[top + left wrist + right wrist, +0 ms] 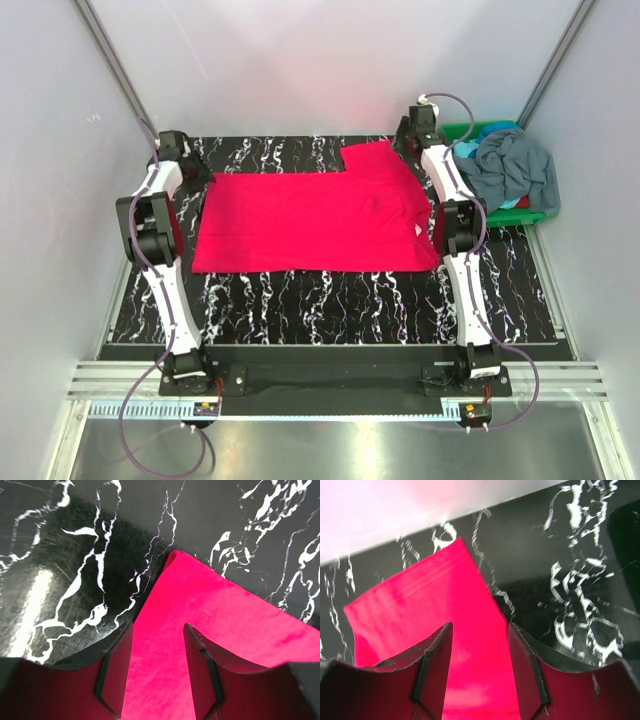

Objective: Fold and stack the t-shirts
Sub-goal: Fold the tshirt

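At the bottom of the top view, closest to us, the two arms are bolted down. The left arm (165, 285) and the right arm (465, 290) reach up the frame on either side of the pink shirt (310, 220). The shirt lies flat and spread out in the middle of the black table (330, 300), likely so it can be folded. The left gripper (200, 172) sits at its upper left corner and the right gripper (408, 142) at its upper right sleeve, one for each end, probably to lift both together. At the upper right, a grey shirt (515, 165) and a bit of a blue shirt (464, 151) wait in a heap on the green bin (530, 215). In the left wrist view, the left gripper (159, 630) is about half open, its fingers on either side of the pink corner, pinching nothing. In the right wrist view, the right gripper (480, 627) is also open over the sleeve, holding nothing.
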`<action>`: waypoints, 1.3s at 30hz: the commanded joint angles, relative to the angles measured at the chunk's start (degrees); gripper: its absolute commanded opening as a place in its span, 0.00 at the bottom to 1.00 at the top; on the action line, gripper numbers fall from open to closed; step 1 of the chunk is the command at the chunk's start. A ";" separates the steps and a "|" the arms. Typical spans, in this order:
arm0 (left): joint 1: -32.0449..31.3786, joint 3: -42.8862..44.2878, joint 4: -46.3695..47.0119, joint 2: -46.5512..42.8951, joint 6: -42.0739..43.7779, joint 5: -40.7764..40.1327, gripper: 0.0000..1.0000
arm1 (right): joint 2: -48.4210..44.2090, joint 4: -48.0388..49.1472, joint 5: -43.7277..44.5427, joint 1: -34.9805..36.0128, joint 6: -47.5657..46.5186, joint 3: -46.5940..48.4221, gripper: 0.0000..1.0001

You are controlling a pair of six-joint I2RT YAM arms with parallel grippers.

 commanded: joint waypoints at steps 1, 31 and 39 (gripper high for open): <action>-0.02 3.93 0.73 0.68 1.06 1.24 0.49 | -0.36 9.89 -5.92 -2.77 7.17 -1.62 0.56; 0.24 10.61 -0.94 5.77 -2.10 -2.10 0.52 | 4.12 7.63 -11.29 -1.28 7.37 2.14 0.00; 0.95 17.29 -3.23 10.87 -3.86 -1.14 0.51 | -1.15 13.08 -12.26 -0.93 6.22 -3.56 0.00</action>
